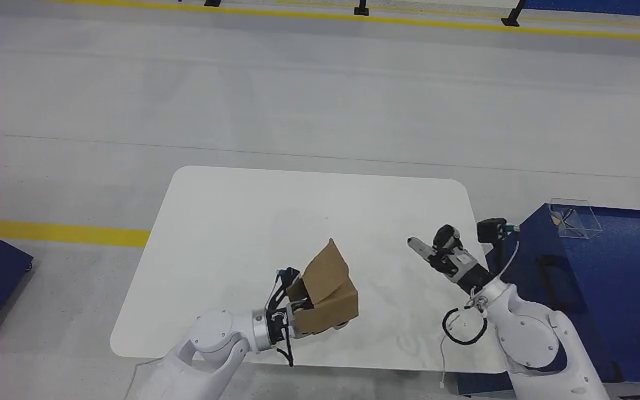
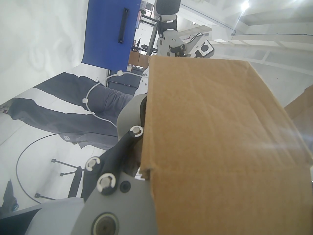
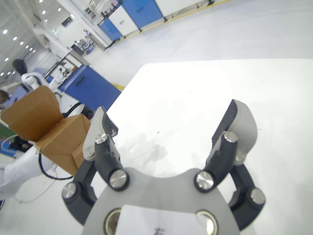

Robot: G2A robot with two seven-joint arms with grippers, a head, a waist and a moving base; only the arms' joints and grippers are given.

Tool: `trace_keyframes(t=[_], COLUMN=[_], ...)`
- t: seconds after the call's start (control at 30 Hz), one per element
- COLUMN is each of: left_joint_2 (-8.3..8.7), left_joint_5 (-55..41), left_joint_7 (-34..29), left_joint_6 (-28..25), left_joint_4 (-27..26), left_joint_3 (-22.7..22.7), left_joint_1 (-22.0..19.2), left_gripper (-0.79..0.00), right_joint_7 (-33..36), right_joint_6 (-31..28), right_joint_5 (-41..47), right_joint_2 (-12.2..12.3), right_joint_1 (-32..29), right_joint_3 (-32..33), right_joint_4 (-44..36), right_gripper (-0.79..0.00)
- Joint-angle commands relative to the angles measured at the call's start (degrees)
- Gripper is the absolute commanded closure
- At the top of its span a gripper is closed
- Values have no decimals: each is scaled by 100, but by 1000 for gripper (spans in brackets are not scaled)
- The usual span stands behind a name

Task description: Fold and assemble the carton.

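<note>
Top view: held the brown carton (image 1: 328,290), one flap raised, clamped in the left gripper (image 1: 291,298) at the near edge of the tabletop (image 1: 250,220), with the right gripper (image 1: 424,249) well apart beside it. Left wrist view: pressed one finger (image 2: 129,113) against a carton wall, the other hidden behind cardboard. Right wrist view: hovered over the tabletop with fingers (image 3: 240,121) spread wide.

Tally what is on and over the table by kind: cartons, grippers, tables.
Cartons: 1, the brown carton, partly folded, one flap up.
Grippers: 2, the left gripper shut on the carton, the right gripper empty over the table with its fingers apart.
Tables: 1, the white table.
Total: 4.
</note>
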Motion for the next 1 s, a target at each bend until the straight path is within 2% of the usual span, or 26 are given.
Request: trace_keyframes(t=[0.0, 0.07, 0.13, 0.97], left_joint_2=[-14, -36, -65, -77], left_joint_5=[8, 8, 6, -31], left_joint_7=[40, 105, 241, 283], left_joint_6=[4, 6, -22, -76], left_joint_4=[15, 31, 46, 38], left_joint_3=[44, 104, 158, 169], left_joint_1=[-32, -76, -139, -158], left_gripper=[0, 0, 0, 0], right_joint_7=[-401, -722, -724, -730], right_joint_6=[244, 456, 555, 563], right_joint_5=[-159, -271, -218, -194], right_joint_2=[-6, -19, -25, -26], right_joint_1=[-91, -176, -207, -200], right_joint_3=[219, 330, 364, 375], right_joint_4=[-6, -9, 11, 14], right_gripper=[-785, -785, -785, -785])
